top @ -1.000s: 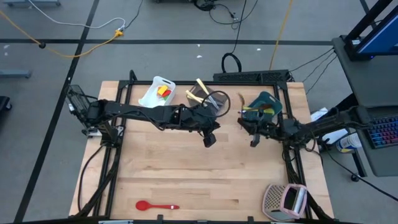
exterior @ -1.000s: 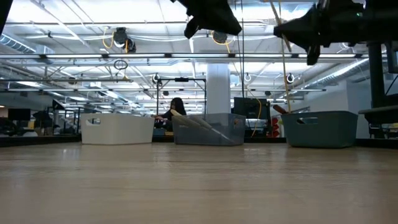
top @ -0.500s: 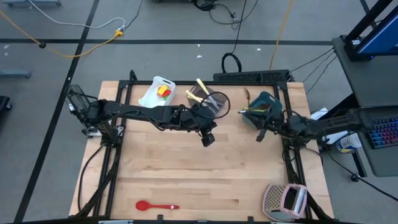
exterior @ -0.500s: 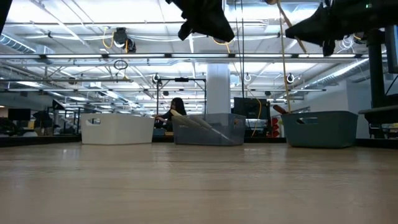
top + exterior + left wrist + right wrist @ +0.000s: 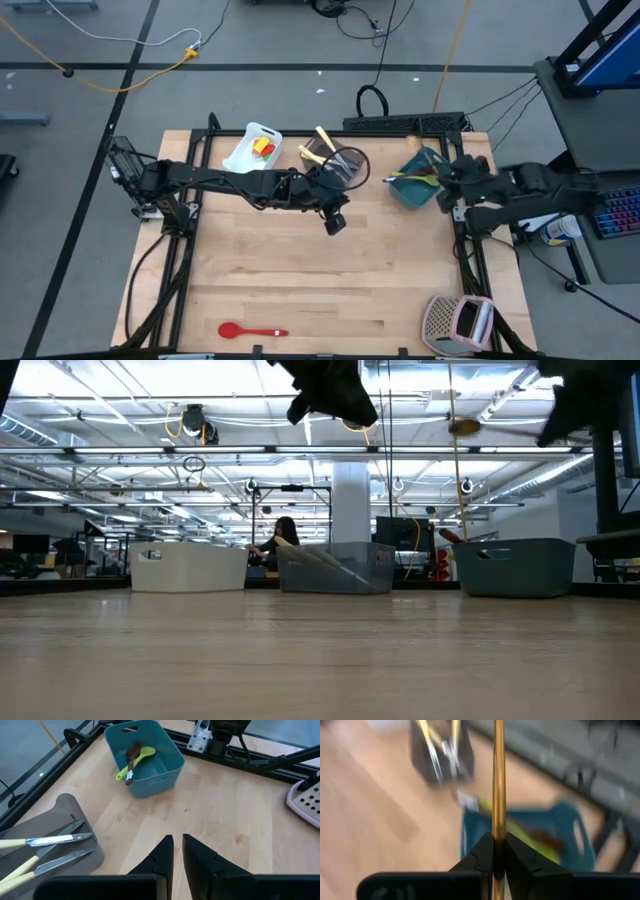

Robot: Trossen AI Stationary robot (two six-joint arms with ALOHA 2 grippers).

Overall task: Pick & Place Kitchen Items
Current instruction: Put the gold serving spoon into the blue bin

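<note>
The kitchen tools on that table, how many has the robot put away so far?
Most look binned: knives in the grey tub, spoons in the teal tub. The right gripper holds a gold ladle above it. One red spoon remains on the table.

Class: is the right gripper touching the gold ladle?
Touching. The right wrist view shows the right gripper with both fingers shut on the gold ladle handle, no gap.

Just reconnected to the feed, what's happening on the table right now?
The right gripper is shut on the gold ladle near the teal tub, which holds a lime spoon and a brown spoon. The left gripper hangs empty over mid-table. A red spoon lies at the front edge.
</note>
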